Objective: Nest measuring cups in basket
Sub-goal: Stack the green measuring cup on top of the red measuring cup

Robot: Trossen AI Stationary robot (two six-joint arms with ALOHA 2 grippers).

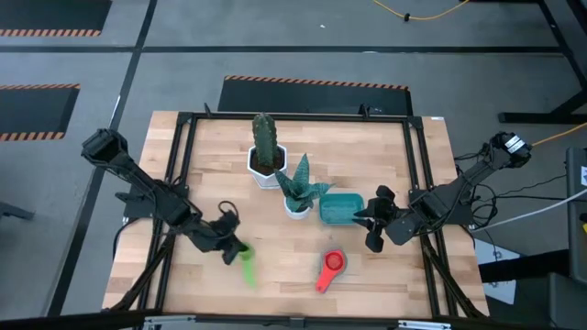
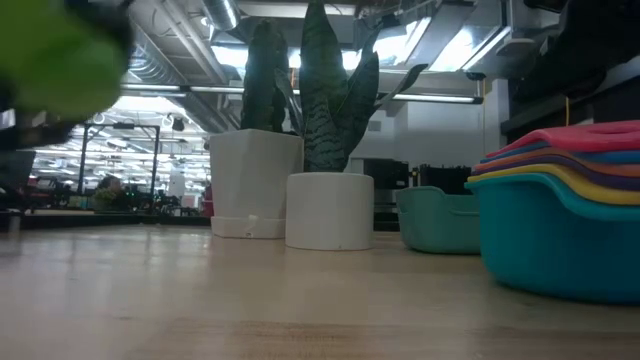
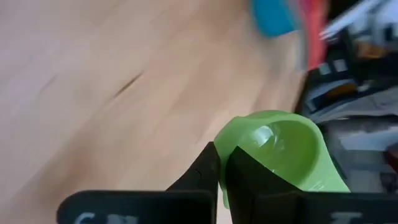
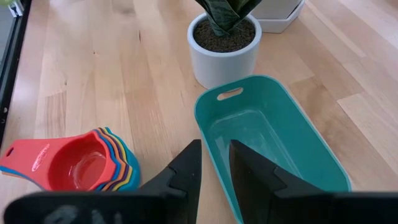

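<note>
The left gripper (image 3: pixel 222 180) has its fingers clamped on the green cup (image 3: pixel 283 152), lifted over the front-left of the surface (image 1: pixel 275 275). The nested cups (image 4: pixel 81 165), red on top, sit on the surface near the empty basket (image 4: pixel 273 134). The right gripper (image 4: pixel 214 174) hangs over the basket's rim, fingers slightly apart, holding nothing.

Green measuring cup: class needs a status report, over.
Left gripper shut on green measuring cup. Right gripper hovers over the empty teal basket, holding nothing. Nested cup stack on table, outside basket.
</note>
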